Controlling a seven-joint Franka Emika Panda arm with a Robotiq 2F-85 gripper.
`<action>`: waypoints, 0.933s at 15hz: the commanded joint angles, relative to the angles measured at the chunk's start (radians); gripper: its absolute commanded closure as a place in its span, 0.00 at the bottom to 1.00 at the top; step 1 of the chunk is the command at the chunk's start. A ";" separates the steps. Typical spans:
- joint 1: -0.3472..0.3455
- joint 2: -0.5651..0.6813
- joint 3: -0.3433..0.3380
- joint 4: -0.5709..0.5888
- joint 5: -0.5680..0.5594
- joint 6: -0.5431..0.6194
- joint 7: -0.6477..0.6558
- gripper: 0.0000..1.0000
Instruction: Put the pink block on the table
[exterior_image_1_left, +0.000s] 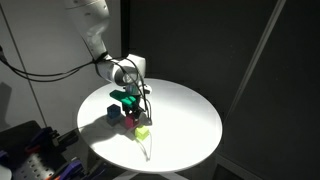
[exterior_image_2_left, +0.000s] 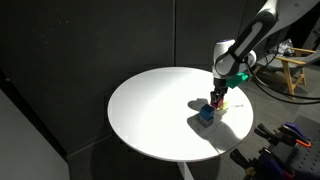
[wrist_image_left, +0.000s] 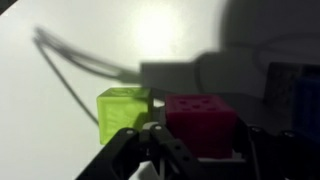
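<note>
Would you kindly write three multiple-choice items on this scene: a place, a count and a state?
1. Where is the yellow-green cube?
A. between the fingers
B. on the blue cube
C. beside the pink block, outside the fingers
2. How many cubes show?
A. three
B. two
C. five
3. How does the gripper stand?
A. raised far above the cubes
B. low, fingers flanking the pink block
C. off to one side of them
1 C: the wrist view shows it left of the pink block.
2 A: pink block, blue cube, yellow-green cube.
3 B: a finger shows on each side of the pink block.
</note>
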 joint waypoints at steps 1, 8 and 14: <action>-0.022 0.013 0.010 0.027 0.024 -0.014 -0.036 0.70; -0.028 0.019 0.011 0.034 0.025 -0.015 -0.036 0.70; -0.032 0.021 0.014 0.035 0.032 -0.023 -0.035 0.13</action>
